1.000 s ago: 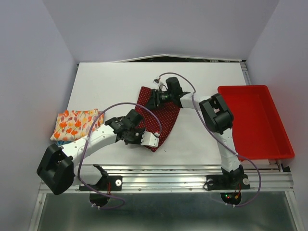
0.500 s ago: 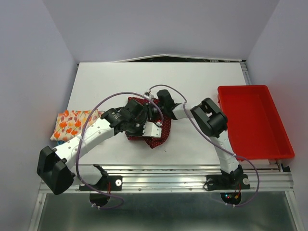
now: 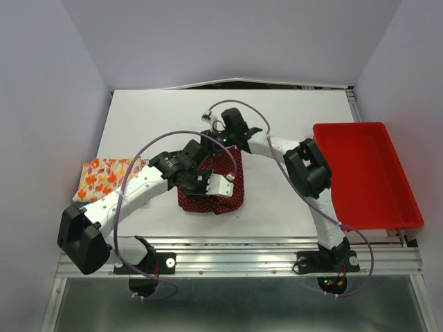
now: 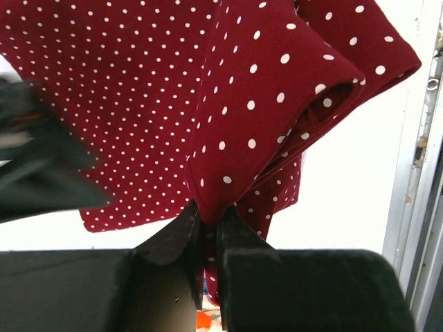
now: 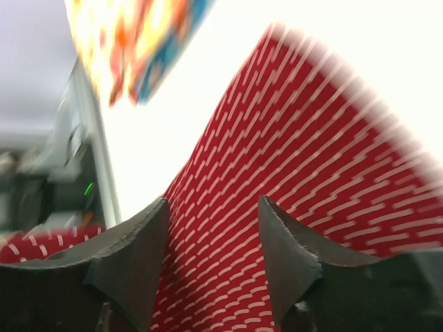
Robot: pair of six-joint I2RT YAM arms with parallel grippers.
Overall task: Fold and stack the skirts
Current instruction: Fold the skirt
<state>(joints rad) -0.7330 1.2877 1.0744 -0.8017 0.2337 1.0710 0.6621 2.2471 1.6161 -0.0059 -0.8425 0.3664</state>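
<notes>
The dark red dotted skirt [image 3: 208,197] lies bunched and doubled over at the table's middle. My left gripper [image 3: 227,192] is shut on a fold of it [image 4: 277,90] and holds that fold lifted; the jaws [image 4: 208,211] pinch the cloth tight. My right gripper [image 3: 223,136] is at the skirt's far edge, its jaws [image 5: 214,204] spread wide over the red cloth [image 5: 291,173], gripping nothing. The cream-white skirt with orange flowers [image 3: 107,176] lies folded at the left, and a blue edge [image 3: 83,205] shows under it. Both show blurred in the right wrist view [image 5: 138,41].
A red tray [image 3: 398,200] stands at the right edge of the table. The white tabletop [image 3: 159,117] runs behind and to the right of the skirt. The metal rail [image 3: 242,245] runs along the near edge.
My left gripper carried the skirt's near corner up, so the flat skirt is now doubled over and bunched. My right gripper swung left, then back to the skirt's far edge.
</notes>
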